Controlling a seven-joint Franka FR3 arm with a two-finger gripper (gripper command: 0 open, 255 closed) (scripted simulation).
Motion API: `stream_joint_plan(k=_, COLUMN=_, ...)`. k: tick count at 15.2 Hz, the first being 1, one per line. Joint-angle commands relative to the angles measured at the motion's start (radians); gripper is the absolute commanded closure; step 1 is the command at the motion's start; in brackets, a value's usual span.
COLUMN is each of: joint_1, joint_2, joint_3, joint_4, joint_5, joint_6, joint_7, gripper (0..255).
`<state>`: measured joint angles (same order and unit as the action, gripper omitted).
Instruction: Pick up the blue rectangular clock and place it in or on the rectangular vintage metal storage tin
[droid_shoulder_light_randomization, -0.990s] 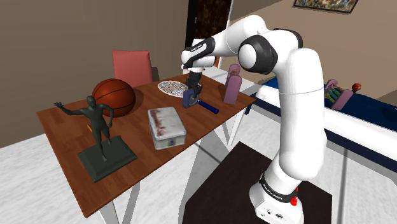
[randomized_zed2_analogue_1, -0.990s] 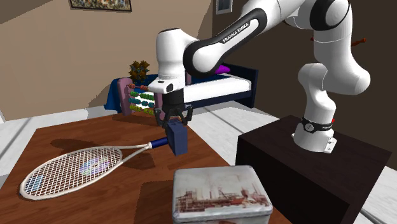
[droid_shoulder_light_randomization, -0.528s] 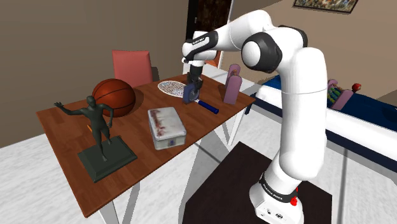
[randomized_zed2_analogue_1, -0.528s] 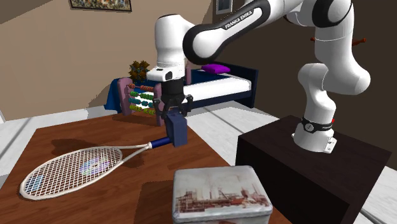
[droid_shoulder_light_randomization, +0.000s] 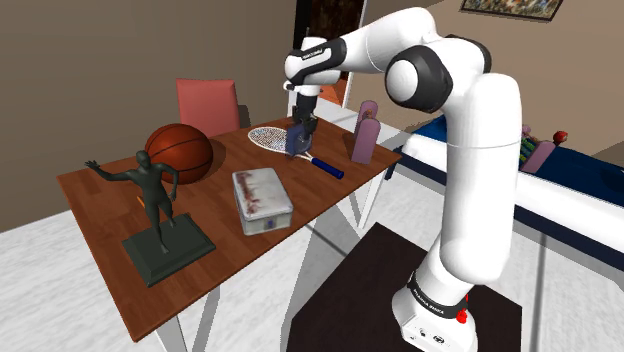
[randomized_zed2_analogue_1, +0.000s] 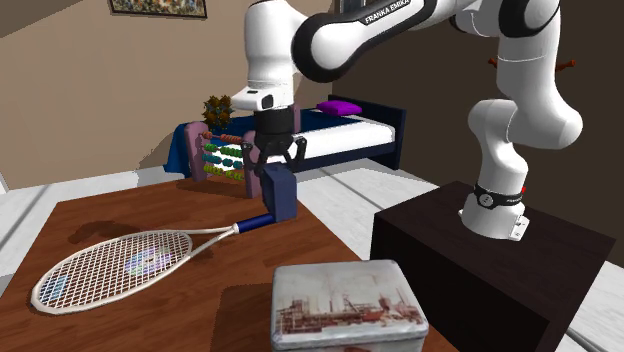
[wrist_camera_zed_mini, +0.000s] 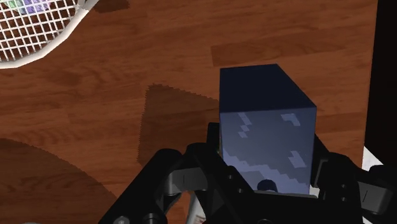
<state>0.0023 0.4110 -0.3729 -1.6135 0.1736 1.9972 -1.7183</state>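
Observation:
The blue rectangular clock (droid_shoulder_light_randomization: 298, 138) (randomized_zed2_analogue_1: 279, 192) (wrist_camera_zed_mini: 266, 131) hangs clear above the wooden table, clasped between the black fingers of my gripper (droid_shoulder_light_randomization: 301, 126) (randomized_zed2_analogue_1: 275, 172) (wrist_camera_zed_mini: 264, 184). It is over bare wood beside the racket's blue handle (randomized_zed2_analogue_1: 257, 222). The rectangular tin (droid_shoulder_light_randomization: 261, 199) (randomized_zed2_analogue_1: 346, 303), its lid printed with an old picture, lies on the table nearer the stand in the shoulder view, well apart from the clock. In the wrist view the clock's shadow falls on the wood below.
A white-strung racket (droid_shoulder_light_randomization: 271, 138) (randomized_zed2_analogue_1: 120, 261) lies beside the gripper. A basketball (droid_shoulder_light_randomization: 180, 152), a dark figure statue (droid_shoulder_light_randomization: 158, 214) and a red chair (droid_shoulder_light_randomization: 208, 103) are around the table (droid_shoulder_light_randomization: 110, 195). An abacus (randomized_zed2_analogue_1: 222, 160) stands behind.
The gripper has risen with the blue clock in it, lifting it higher above the table and drifting slightly toward the far side. Nothing else moved.

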Motion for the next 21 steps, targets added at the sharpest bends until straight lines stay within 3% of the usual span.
stream_joint_plan(k=1, joint_1=0.035, joint_2=-0.040, joint_3=0.004, joint_4=-0.045, joint_5=-0.016, joint_6=0.009, joint_7=0.039, gripper=255)
stream_joint_plan(k=15, joint_1=0.268, joint_2=-0.195, joint_3=0.096, joint_4=-0.205, joint_5=-0.097, joint_6=0.036, joint_7=0.380, gripper=255)
stream_joint_plan(k=21, joint_1=0.266, joint_2=-0.167, joint_3=0.099, joint_4=-0.251, joint_5=-0.086, joint_6=0.108, joint_7=0.372, gripper=255)
